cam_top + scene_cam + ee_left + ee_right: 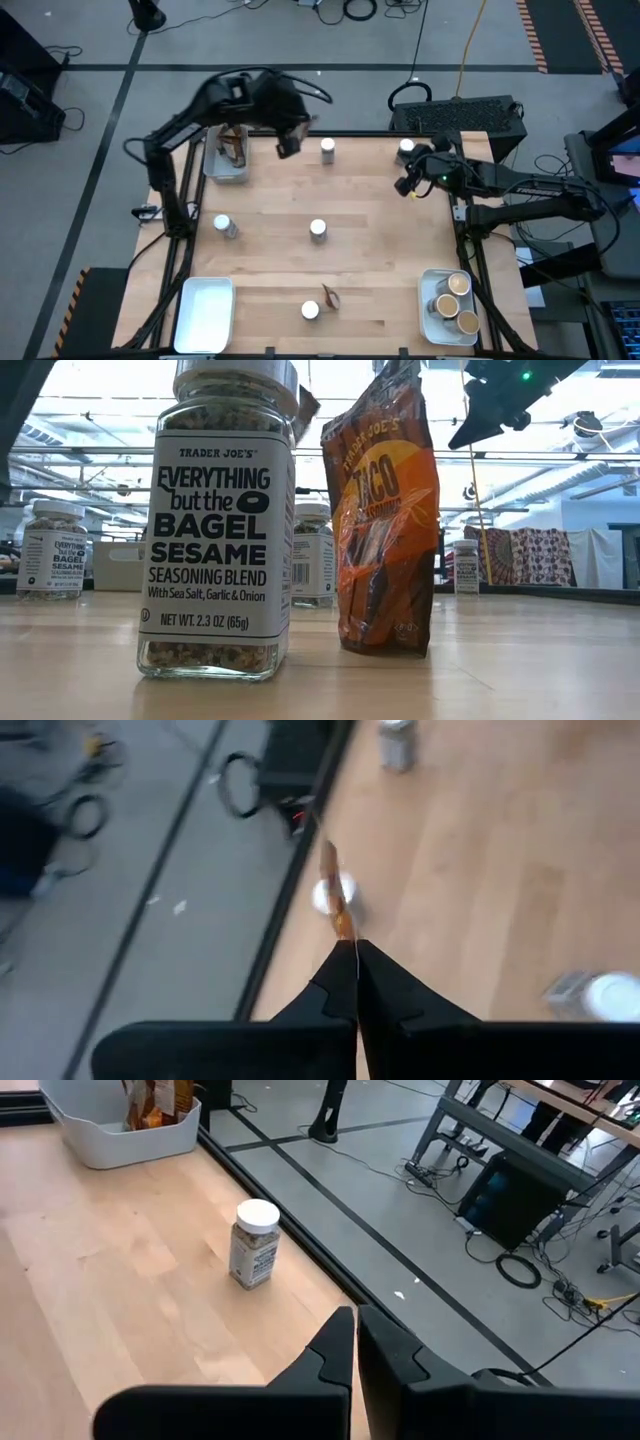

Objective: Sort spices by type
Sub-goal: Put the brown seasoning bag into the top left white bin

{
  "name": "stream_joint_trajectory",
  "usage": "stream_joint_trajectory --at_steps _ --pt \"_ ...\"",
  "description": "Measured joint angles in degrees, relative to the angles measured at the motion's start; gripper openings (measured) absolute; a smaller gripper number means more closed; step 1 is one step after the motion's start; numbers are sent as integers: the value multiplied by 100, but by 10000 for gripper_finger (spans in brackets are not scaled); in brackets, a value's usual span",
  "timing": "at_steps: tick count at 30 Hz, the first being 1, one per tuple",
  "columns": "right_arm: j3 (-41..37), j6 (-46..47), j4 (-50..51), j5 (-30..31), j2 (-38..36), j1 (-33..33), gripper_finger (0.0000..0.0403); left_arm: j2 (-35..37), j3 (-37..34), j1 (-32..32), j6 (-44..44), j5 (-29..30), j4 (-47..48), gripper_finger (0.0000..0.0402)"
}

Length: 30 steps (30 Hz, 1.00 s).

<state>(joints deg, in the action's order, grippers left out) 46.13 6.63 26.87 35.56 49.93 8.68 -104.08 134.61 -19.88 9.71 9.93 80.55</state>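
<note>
My left gripper hangs over the table's far edge, beside the far-left tray that holds dark sachets, and is shut on one sachet. My right gripper is shut and hovers by the far right corner, close to a white-lidded jar. More white-lidded jars stand upright on their bases on the wood. Another sachet stands near the front edge. Tan-lidded jars sit in the near-right tray. My left gripper pinches the brown sachet between its two fingers, at one end of it. The wrist view shows the sachet edge-on, sticking out past the fingertips. It is lifted clear, above the table's far edge and a white-lidded jar.
An empty white tray lies at the near-left corner. The near-right tray holds the tan-lidded jars. In the low view a jar and a sachet stand close to the camera. Bare wood lies between the scattered jars in the middle.
</note>
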Motion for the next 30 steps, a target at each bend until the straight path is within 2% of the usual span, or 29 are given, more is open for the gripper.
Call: stream_joint_trajectory --at_steps 3,6,9,14,17,19,24,30 --pt "0 1 0 8 0 -78 0 385 -214 49 -220 554 214 0" --pt "0 1 0 10 0 -141 0 1029 -994 66 -471 891 115 0" --pt "2 1 2 10 0 -175 0 1882 -2290 68 -754 1132 -487 0" --pt "2 1 -65 10 1 -183 0 3497 -4867 50 -1289 1577 -2020 0" --pt "2 1 -134 10 0 -183 0 4259 -5998 48 -1783 2061 -2246 0" --pt "2 1 -174 10 0 -181 0 4670 -6596 55 -2242 2585 -2243 0" --pt "4 1 -186 11 0 -179 0 5298 -7678 158 -3159 3404 -2292 0" --pt "4 1 -223 12 0 -179 0 5428 -8466 155 -3698 3691 -2334 0"
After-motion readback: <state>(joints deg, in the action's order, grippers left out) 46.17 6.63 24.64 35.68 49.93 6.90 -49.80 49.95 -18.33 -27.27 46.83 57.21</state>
